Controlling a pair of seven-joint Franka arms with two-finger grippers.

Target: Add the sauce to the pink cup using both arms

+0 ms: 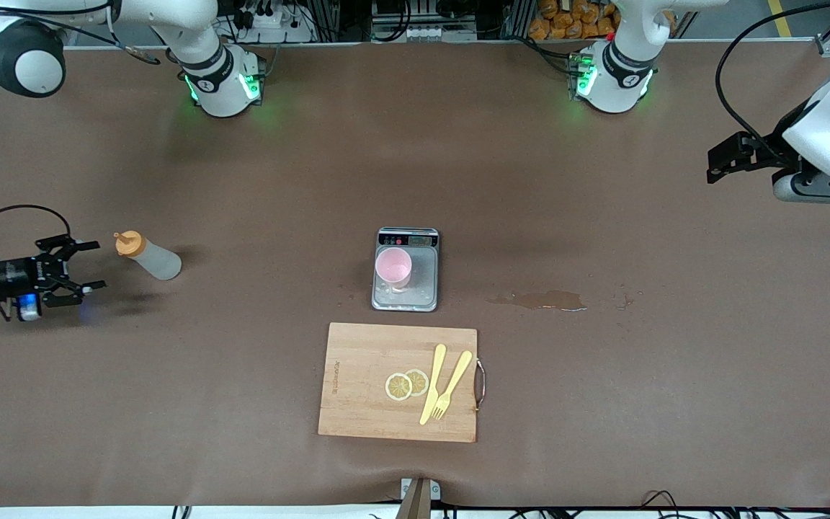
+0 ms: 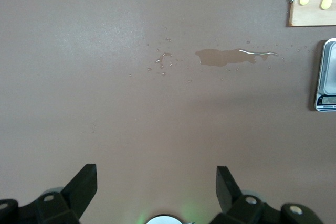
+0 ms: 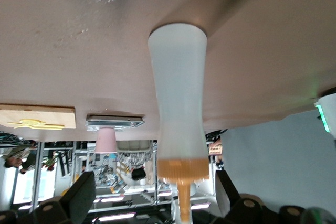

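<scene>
Nearest the front camera lies a wooden cutting board point(image 1: 397, 382) carrying two lemon slices point(image 1: 406, 384), a yellow knife point(image 1: 433, 384) and a yellow fork point(image 1: 451, 386). Just past it, toward the robots' bases, sits the grey scale point(image 1: 405, 270) with the pink cup point(image 1: 393, 267) standing upright on its platform.

A brown spill point(image 1: 541, 299) marks the table point(image 1: 242, 180) beside the scale, toward the left arm's end.

The sauce point(image 1: 147, 255) stands upright on the table at the right arm's end, well apart from the cup. The right gripper point(image 1: 87, 267) is level with the bottle and just short of it, its fingers point(image 3: 79, 195) spread wide and holding nothing; the bottle sits ahead of the open jaws, untouched.

The left gripper point(image 1: 723, 164) hangs over bare table at the left arm's end, well apart from scale and cup, fingers point(image 2: 84, 184) parted and empty, the spill on the table ahead of it.
</scene>
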